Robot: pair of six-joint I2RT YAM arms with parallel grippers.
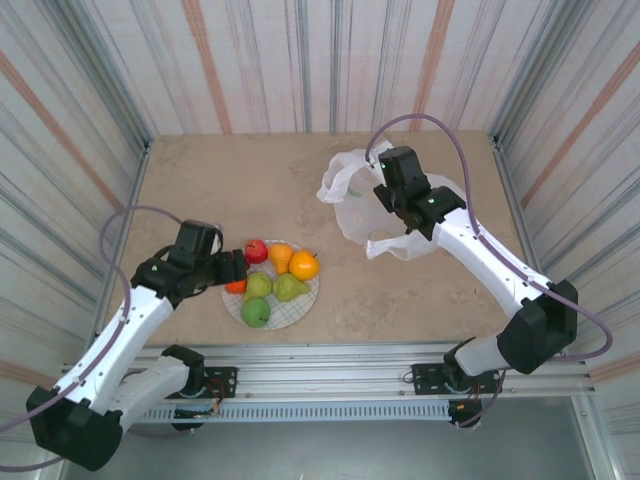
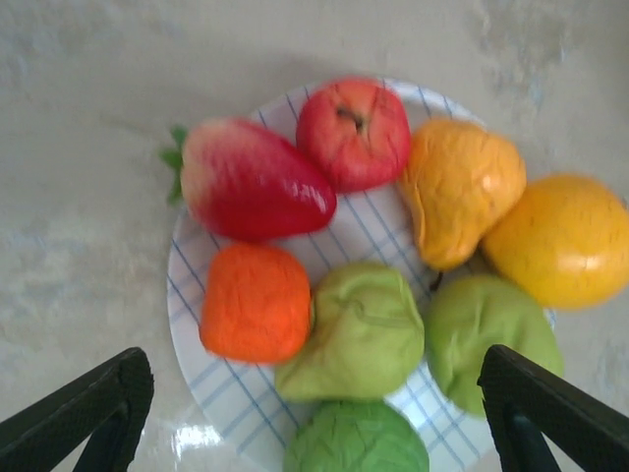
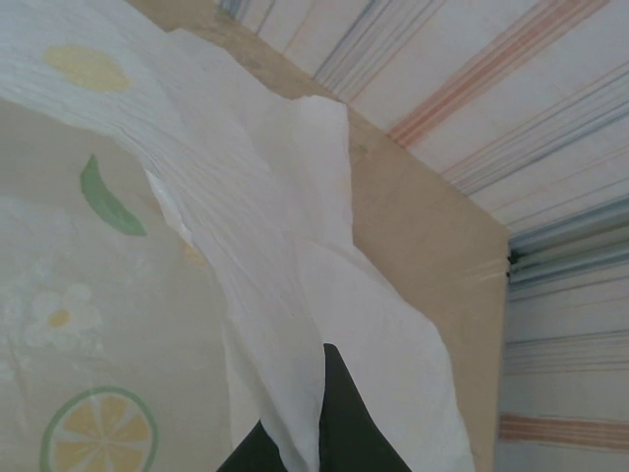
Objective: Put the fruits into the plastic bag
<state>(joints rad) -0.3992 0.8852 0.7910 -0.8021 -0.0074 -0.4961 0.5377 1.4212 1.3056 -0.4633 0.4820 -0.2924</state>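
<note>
Striped corrugated walls are enclosing a beige table on three sides.

Left hand: it is hovering at the rim of the plaid plate, with its two dark fingers spread wide and gripping nothing. The fruits are all lying on this plate, just ahead of the fingertips. In the left wrist view, a green apple is sitting nearest the hand, midway between the fingers. Just beyond it, a green pear and a second green pear are lying side by side, with an orange-red fruit touching the first pear on the view's left. Farther from the hand, a strawberry-shaped red fruit, a red apple, a yellow-orange pear and an orange are forming the far row.

Right hand: its fingers are pressed together, pinching a fold of the plastic bag. The thin white sheet is fanning out from the fingertips, and bag material is showing on either side of the hand in the top view. A printed lemon slice and a green leaf are showing on the film beside the fingers. The bag is lying well apart from the left hand and the plate.
</note>
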